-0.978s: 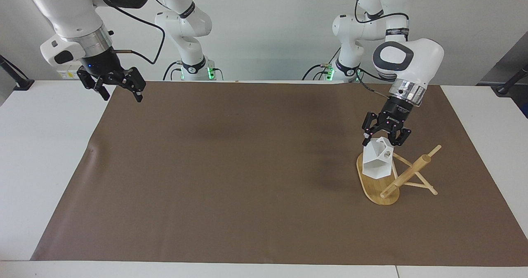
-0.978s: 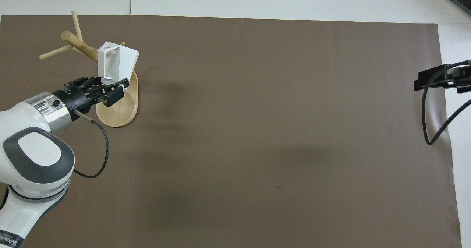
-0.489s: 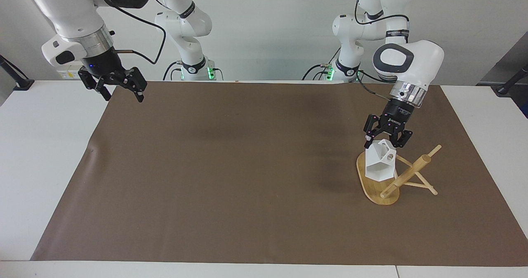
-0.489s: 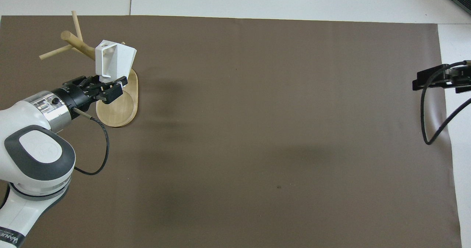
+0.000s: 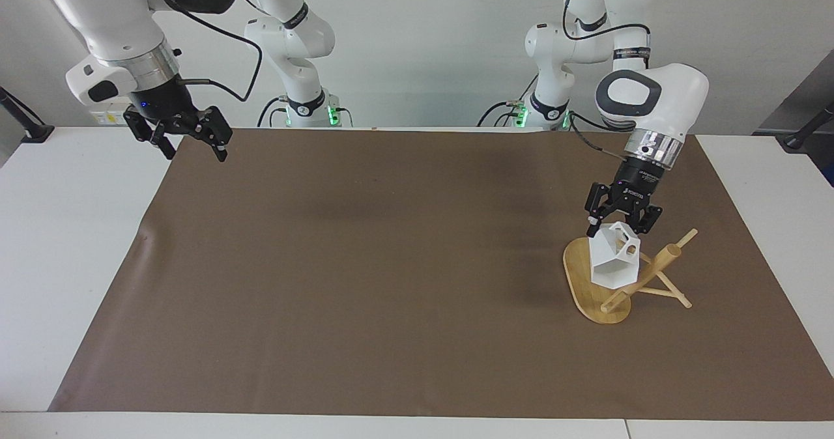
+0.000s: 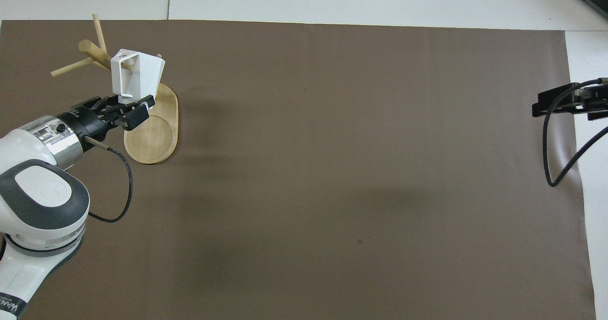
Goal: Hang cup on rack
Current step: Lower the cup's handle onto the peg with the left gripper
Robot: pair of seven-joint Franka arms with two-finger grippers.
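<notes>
Cup over the rack, lower right of the facing view.
I see the left pincer point(image 5: 619, 225) clamped on the cup point(image 5: 614, 266), tilted above the rack point(image 5: 586, 283) base beside its post; right pincer point(image 5: 189, 141) waits open, upper left.

We observe that the left pincer point(image 5: 619, 225), clamped on the cup point(image 5: 615, 264), has shifted rightward in the facing view, carrying the cup from over the middle of the rack point(image 5: 596, 290) base toward its central post. In the overhead view the cup point(image 6: 135, 74) has moved toward the upper left of the frame, closer to the pegs, exposing more of the oval base. The cup has also rotated slightly, its handle hole now nearer the post.
</notes>
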